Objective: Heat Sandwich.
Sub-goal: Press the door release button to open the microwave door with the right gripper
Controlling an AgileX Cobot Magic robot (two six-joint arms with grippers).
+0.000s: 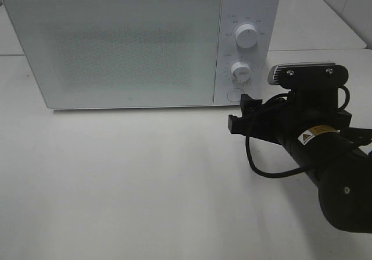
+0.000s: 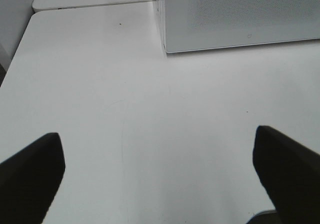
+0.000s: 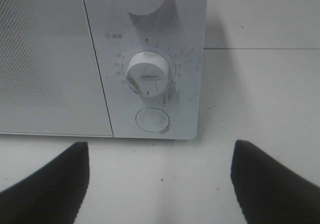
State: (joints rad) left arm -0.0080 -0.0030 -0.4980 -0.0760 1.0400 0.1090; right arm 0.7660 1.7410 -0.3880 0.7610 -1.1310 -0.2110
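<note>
The white microwave (image 1: 116,45) stands at the back of the table with its door shut. The sandwich and its pink plate are out of view. My right gripper (image 1: 242,112) is open and empty, just in front of the microwave's control panel. The right wrist view shows its gripper (image 3: 160,194) facing the lower timer knob (image 3: 147,73) and the round door button (image 3: 152,120), a short way off. My left gripper (image 2: 160,184) is open and empty above bare table near the microwave's left front corner (image 2: 165,46). It does not show in the exterior view.
The panel carries an upper knob (image 1: 247,37), a lower knob (image 1: 240,71) and a round button (image 1: 235,93). The white table (image 1: 128,178) spreads in front of the microwave. A second table edge (image 2: 90,3) lies behind on the left.
</note>
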